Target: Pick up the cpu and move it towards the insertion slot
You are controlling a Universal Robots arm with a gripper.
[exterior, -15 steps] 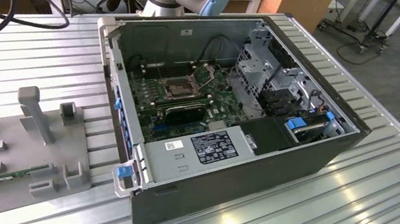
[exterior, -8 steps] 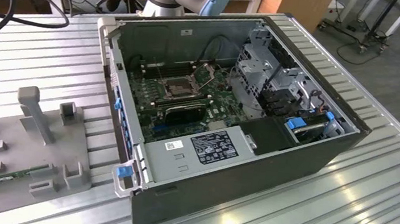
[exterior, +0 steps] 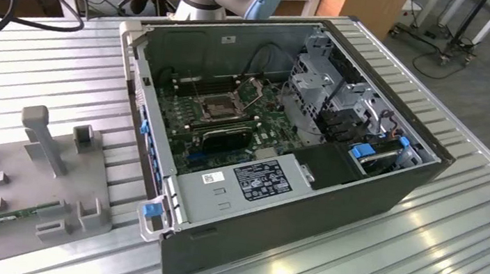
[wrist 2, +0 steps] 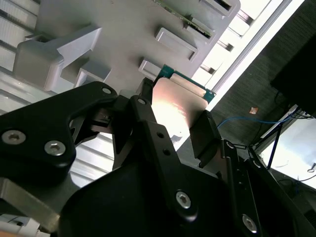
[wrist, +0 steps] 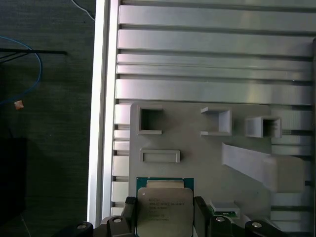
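Your jaws are clamping the cpu (wrist: 164,210) by the grey fixture (wrist: 197,148), leaving the whole carry to the insertion slot (exterior: 215,107)

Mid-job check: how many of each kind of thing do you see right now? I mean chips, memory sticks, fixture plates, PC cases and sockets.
cpu: 1, held in the gripper
memory stick: 1
grey fixture plate: 1
computer case: 1
insertion slot: 1
Total: 5
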